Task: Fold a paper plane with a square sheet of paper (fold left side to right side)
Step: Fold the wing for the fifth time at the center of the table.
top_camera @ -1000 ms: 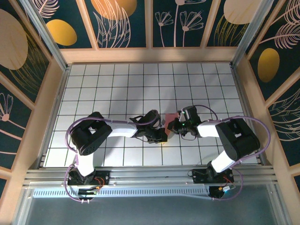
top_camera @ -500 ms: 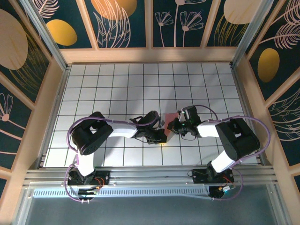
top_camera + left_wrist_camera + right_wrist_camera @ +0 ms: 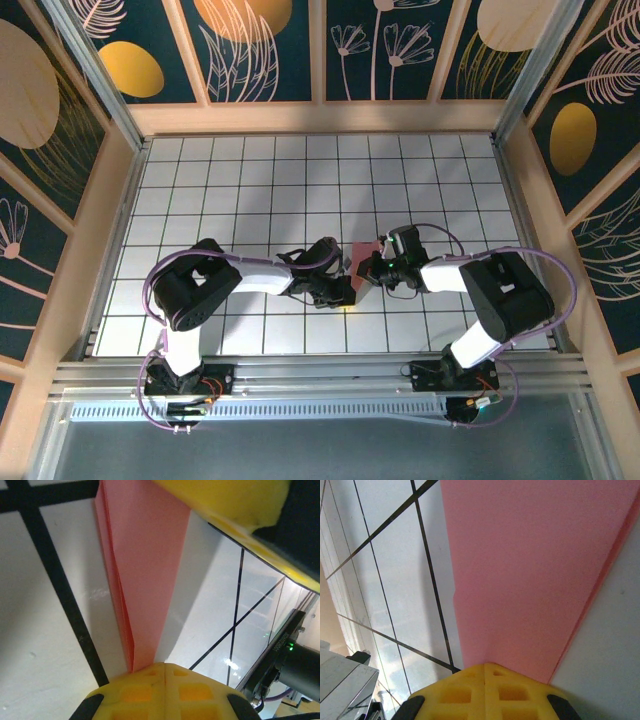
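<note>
The pink paper is near the middle of the table, a little toward the right edge and the near edge. It is folded, not flat. In the left wrist view it looks like a long thin strip with a few layers along its left side, and it gets narrow at the bottom. In the right wrist view it looks wide and smooth, with a thin folded edge down its right side. It throws a soft gray shadow on the white tiles beside it. It rests on the table.

The left gripper is at the near side of the paper. Its yellow fingers are pressed together, and their tips press on the narrow end of the paper. The right gripper is just to the right of the paper. Its yellow fingers are also pressed together, with their tips pressing on the paper. So both grippers press on the same paper, and they are very close to each other.

The left arm reaches in from the left and the right arm reaches in from the right, and they meet at the paper. A small green light glows on the right arm near its gripper. Black lines cut the white table into squares. A wooden frame goes around the table.
</note>
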